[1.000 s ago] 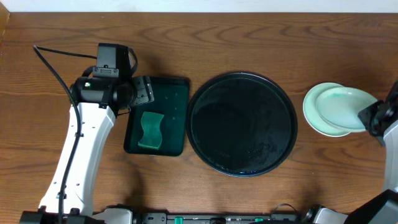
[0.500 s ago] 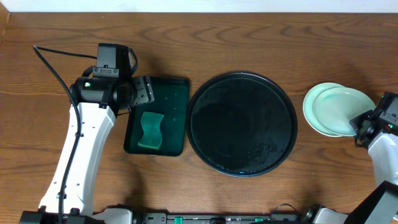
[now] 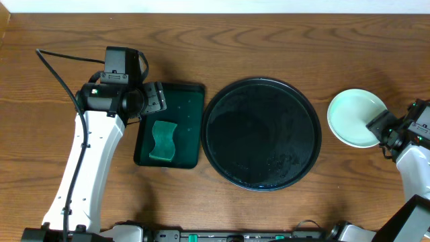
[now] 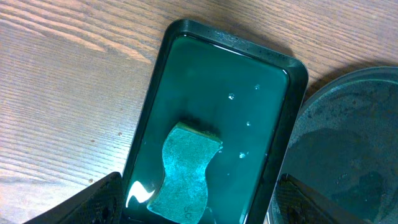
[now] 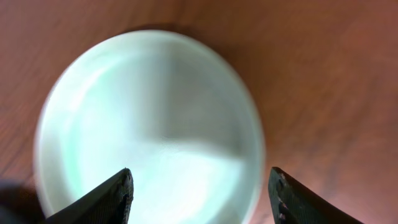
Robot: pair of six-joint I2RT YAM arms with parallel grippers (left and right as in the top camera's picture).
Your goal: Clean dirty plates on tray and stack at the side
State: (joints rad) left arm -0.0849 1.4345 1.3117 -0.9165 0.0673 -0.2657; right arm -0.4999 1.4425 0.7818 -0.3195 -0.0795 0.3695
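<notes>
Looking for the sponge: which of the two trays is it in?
The sponge lies in the smaller dark green rectangular tray, left of the big round black tray, which carries none.

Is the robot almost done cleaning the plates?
Almost done, it seems. The black tray is bare. The plates look stacked to its right, clean on top. The right fingers hover open by them, holding nothing. The sponge lies in the green tray. Nothing obvious remains.
</notes>
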